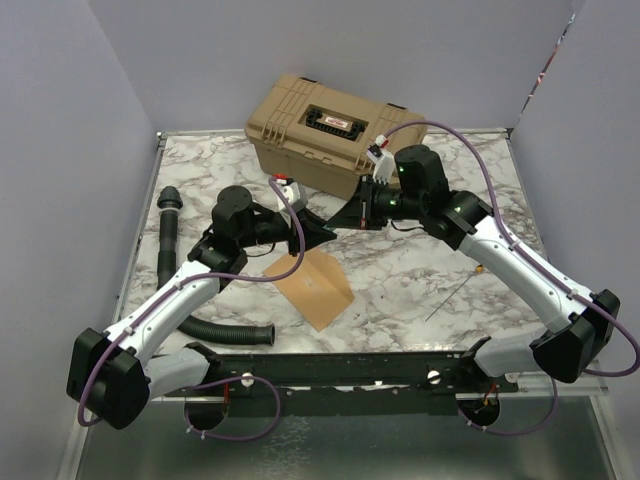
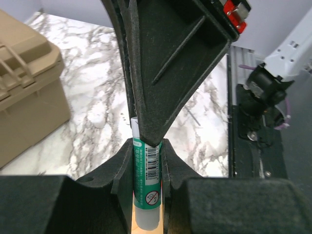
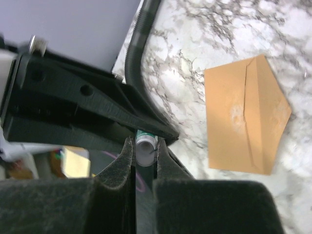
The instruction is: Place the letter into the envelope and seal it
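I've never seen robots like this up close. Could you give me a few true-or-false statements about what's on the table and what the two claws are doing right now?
1. The left gripper and the right gripper are both closed on one glue stick. True.
2. The envelope lies on top of the tan case. False: it lies flat on the marble table, nearer the arms than the case.
3. The envelope's flap is folded shut. False: it lies open, unfolded.
4. A black ribbed hose lies on the table's left side. True.
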Controlling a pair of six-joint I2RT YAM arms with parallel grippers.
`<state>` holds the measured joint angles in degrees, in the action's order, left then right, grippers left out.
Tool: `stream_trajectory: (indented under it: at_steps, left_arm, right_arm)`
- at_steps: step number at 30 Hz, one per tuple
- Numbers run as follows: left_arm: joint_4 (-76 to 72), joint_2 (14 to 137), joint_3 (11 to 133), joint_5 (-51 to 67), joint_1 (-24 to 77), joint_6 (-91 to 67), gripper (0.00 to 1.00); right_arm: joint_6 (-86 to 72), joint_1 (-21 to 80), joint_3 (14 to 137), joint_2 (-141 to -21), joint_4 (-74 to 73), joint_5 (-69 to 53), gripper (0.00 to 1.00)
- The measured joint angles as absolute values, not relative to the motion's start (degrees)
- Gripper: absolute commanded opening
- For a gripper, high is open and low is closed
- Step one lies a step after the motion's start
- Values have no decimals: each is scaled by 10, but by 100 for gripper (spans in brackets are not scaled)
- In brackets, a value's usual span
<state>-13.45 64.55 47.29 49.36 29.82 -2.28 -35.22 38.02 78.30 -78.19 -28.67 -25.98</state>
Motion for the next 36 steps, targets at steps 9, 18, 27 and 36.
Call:
stream_trajectory:
  at_steps: [9, 18, 27, 36]
  left_arm:
    - [-147, 616, 454, 426, 301, -24, 0]
    - [-150, 581, 424, 411, 301, -38, 0]
    - [-150, 581, 423, 395, 301, -34, 0]
    - [-152, 580, 423, 372, 301, -35, 0]
  right_arm:
    - [-586, 390, 782, -787, -283, -189, 57]
    - [-522, 381, 816, -818, -255, -226, 62]
    - [-467, 382, 844, -857, -295, -288, 46]
    - [-446, 381, 861, -867, -313, -323, 21]
